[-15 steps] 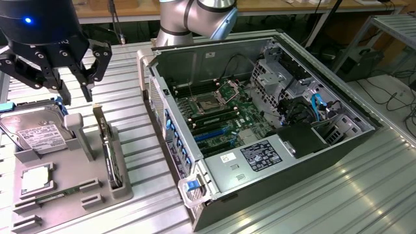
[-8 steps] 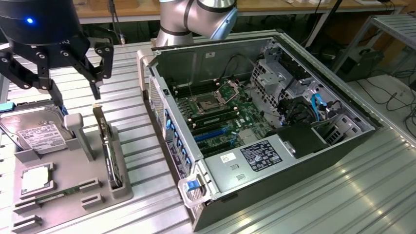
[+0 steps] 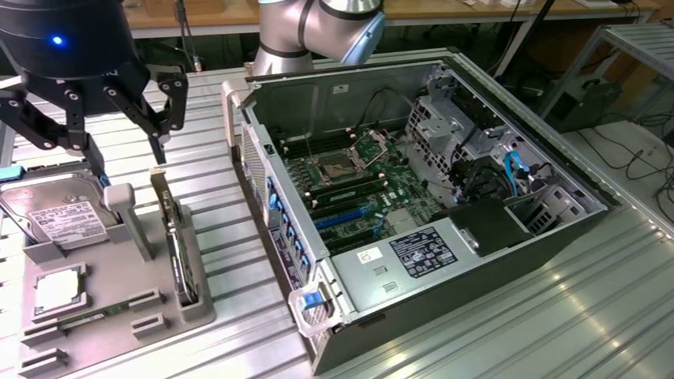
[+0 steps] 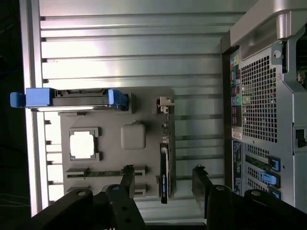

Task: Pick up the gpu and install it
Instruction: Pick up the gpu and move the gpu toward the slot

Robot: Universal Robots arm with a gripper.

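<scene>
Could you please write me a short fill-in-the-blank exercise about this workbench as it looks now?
1. The gripper is ___ and holds nothing.
2. The gpu stands on its ___ in the grey tray.
3. The hard drive sits in a caddy whose clips are coloured ___.

Missing words: open; edge; blue.

i'm working in a robotics lab: i'm hanging over a slatted metal table [image 3: 548, 316] bearing an opened pc [image 3: 421, 253] and a grey parts jig [image 3: 106, 308], with benches [image 3: 453, 11] and cables [image 3: 637, 162] sitting behind.
</scene>
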